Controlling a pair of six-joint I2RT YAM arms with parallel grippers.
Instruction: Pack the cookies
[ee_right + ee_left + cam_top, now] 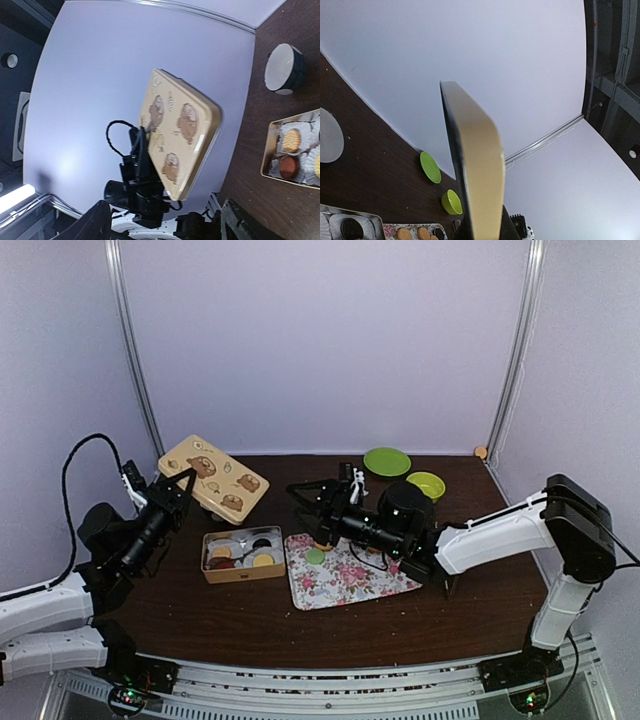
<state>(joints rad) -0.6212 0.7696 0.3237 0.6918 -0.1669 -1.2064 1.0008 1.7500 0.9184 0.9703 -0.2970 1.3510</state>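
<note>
An open tan box (208,574) near the table's middle holds cookies in white paper cups: orange-yellow (264,560), black (262,543) and dark red (221,564). The right wrist view shows an orange-yellow cookie (291,140) and a dark red one (288,166) in it. A light green cookie (316,556) lies on the floral tray (372,583). My left gripper (185,481) is shut on the tan bear-printed lid (222,478), held tilted in the air above and behind the box; it shows edge-on as the lid (477,160). My right gripper (308,508) hovers open and empty over the tray's far left corner.
A green plate (386,461) and a yellow-green bowl (426,485) stand at the back right. A dark round container (284,69) sits behind the box. Tan cookies (404,233) lie on the tray in the left wrist view. White walls close off the back and sides.
</note>
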